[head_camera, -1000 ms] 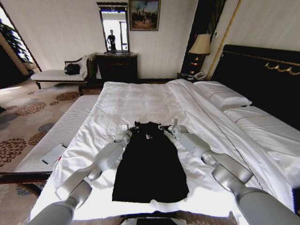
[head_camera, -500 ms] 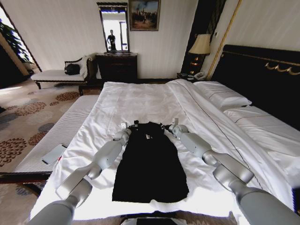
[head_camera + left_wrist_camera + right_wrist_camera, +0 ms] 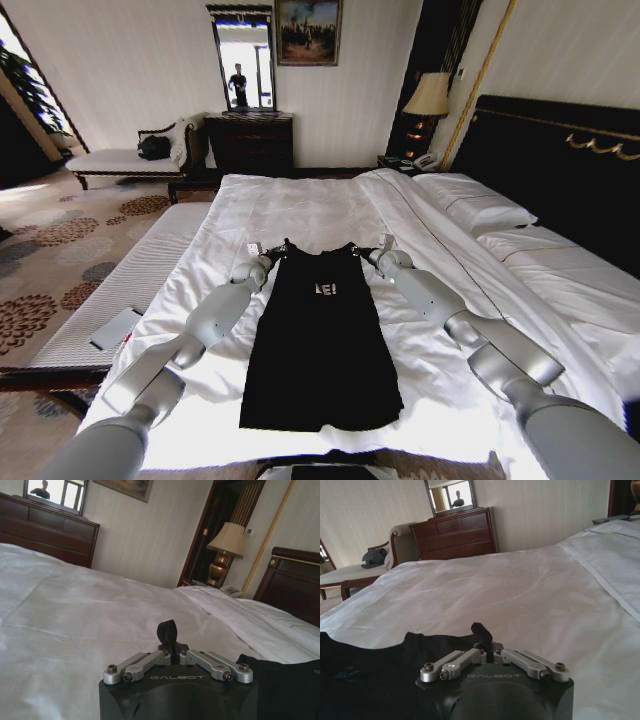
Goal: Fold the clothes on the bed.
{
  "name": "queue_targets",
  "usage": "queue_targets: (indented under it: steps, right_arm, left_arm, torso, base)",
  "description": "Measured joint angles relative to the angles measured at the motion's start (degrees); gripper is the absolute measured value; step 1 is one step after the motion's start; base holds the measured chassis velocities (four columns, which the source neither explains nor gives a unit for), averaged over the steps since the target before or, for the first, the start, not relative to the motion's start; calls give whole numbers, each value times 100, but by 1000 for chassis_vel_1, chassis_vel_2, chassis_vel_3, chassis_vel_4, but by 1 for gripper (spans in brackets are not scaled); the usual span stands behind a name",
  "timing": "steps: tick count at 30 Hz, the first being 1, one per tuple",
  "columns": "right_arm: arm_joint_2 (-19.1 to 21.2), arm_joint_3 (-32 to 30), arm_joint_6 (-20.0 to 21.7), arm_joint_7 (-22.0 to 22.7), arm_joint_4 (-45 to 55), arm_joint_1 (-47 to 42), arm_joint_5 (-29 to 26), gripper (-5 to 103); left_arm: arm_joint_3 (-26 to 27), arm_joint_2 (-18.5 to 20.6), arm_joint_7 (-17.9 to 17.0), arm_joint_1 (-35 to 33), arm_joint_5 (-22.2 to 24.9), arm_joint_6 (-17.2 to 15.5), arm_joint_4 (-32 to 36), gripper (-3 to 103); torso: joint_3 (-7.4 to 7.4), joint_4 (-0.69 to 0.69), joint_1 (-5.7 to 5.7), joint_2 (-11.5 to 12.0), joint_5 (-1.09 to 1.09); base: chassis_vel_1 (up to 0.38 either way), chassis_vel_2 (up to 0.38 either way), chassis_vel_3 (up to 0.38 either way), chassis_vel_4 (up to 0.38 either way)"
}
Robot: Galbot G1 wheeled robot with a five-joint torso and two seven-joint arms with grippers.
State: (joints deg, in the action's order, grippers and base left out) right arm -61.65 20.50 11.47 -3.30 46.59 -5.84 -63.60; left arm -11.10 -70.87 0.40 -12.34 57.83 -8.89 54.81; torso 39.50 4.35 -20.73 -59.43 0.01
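On the near half of the bed (image 3: 330, 205), the black T-shirt (image 3: 320, 345) lies lengthwise on the white duvet, its hem toward the robot and its far edge stretched toward the dresser wall. It reads as a long narrow panel, so I judge the sleeves are already turned in; white lettering sits just below the far edge. The lengthwise folding looks unfinished: the panel is at full length, no cross fold made, hem flat on the duvet.

Left gripper (image 3: 270, 255): at the far left corner of the shirt, well above the duvet. In the left wrist view its fingers (image 3: 171, 632) are pressed together, a tab of black cloth pinched between them, and the rest of the shirt (image 3: 282, 687) trails off to one side.

Right gripper (image 3: 368, 254): at the far right corner, level with the left one. In the right wrist view its fingers (image 3: 481, 630) are likewise closed with a fold of black fabric nipped at the tips, shirt body (image 3: 370, 677) spreading beside it.

Far edge taut between the two grips.
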Motion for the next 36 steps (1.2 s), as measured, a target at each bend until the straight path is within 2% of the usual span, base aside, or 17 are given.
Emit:
queue_targets:
  steps: [3, 9, 13, 14, 15, 17, 23, 27, 33, 35, 36]
  right_arm:
    - [85, -3, -100, -3, 46, 21, -27, 1]
    - [-62, -30, -289, 35, -210, 191, -98, 1]
    - [-505, 29, -386, -81, -741, 503, -95, 1]
    - [-505, 29, -386, -81, -741, 503, -95, 1]
    - [-763, 37, -423, -138, -1054, 664, -37, 1]
    - [-987, 1, -461, -189, -1355, 822, 69, 1]
    - [-1296, -116, -538, -221, -1740, 1022, 307, 1]
    - [-1348, -120, -551, -223, -1804, 1028, 385, 1]
    - [-1279, -161, -672, -257, -1726, 846, 456, 1]
    - [-1180, -243, -801, -278, -1499, 632, 511, 1]
    - [-1105, -289, -894, -282, -1277, 468, 547, 1]
  left_arm:
    - [-109, 44, 1, 155, 101, -1, -72, 2]
    - [-328, 16, 0, 402, 247, 9, -227, 2]
    - [-543, -168, -1, 772, 309, 90, -687, 2]
    - [-543, -168, -1, 772, 309, 90, -687, 2]
    - [-622, -262, 1, 967, 371, 129, -917, 2]
    - [-712, -314, 1, 1143, 420, 166, -1131, 2]
    - [-791, -354, -1, 1373, 427, 293, -1497, 2]
    - [-771, -345, -1, 1359, 411, 330, -1553, 2]
    - [-775, -346, -2, 1211, 334, 350, -1484, 2]
    - [-794, -270, 2, 1048, 335, 322, -1200, 2]
    - [-809, -154, 0, 892, 335, 297, -975, 2]
  torso:
    - [0, 3, 0, 0, 0]
    - [0, -4, 0, 0, -1]
    - [0, -1, 0, 0, -1]
    - [0, -1, 0, 0, -1]
    - [0, -2, 0, 0, 0]
    - [0, -4, 0, 0, -1]
    - [0, -4, 0, 0, -1]
    - [0, 1, 0, 0, 0]
    - [0, -6, 0, 0, -1]
    - [-1, 4, 0, 0, 0]
    - [0, 2, 0, 0, 0]
  base:
    - [0, 0, 0, 0]
    - [0, 0, 0, 0]
    - [0, 0, 0, 0]
    - [0, 0, 0, 0]
    - [0, 0, 0, 0]
    - [0, 0, 0, 0]
    - [0, 0, 0, 0]
    - [0, 0, 0, 0]
    - [0, 0, 0, 0]
    - [0, 0, 0, 0]
    - [0, 0, 0, 0]
